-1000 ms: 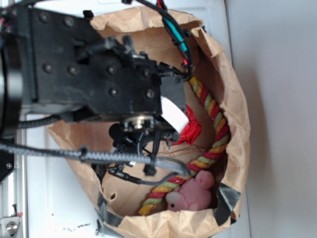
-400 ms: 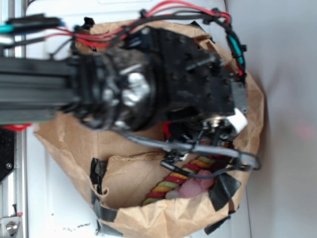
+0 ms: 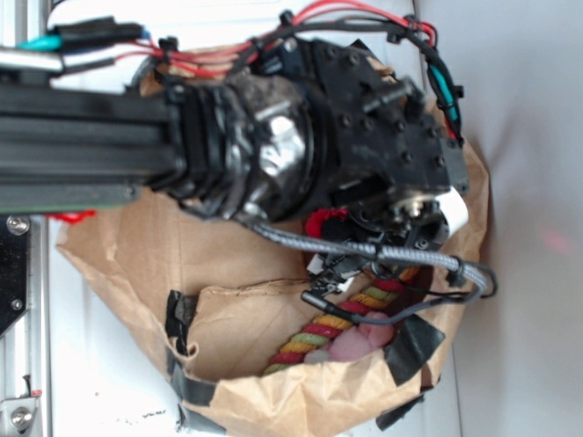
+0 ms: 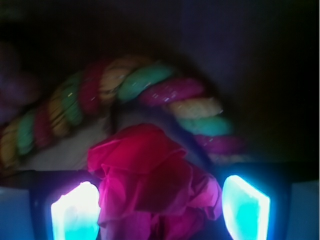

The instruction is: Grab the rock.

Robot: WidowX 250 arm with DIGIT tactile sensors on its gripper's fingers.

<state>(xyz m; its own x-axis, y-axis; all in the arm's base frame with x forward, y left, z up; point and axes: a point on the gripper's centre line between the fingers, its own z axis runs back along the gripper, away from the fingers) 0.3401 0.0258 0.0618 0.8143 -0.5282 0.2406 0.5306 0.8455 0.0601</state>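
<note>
The rock shows in neither view; it is hidden. In the wrist view my gripper stands open, its two glowing fingertips on either side of the red paper rosette, which fills most of the gap. Behind the rosette curves the striped rope toy. In the exterior view the arm covers most of the brown paper bag, and the gripper reaches down into its right side, over the rosette.
The rope toy and a pink plush toy lie at the near end of the bag's floor. Black tape patches the bag rim. The bag walls stand close round the gripper, with a grey wall at the right.
The arm has swung right and deeper into the bag, bringing the gripper to the right side over the red rosette. The bag's rim has been pushed and changed shape.
</note>
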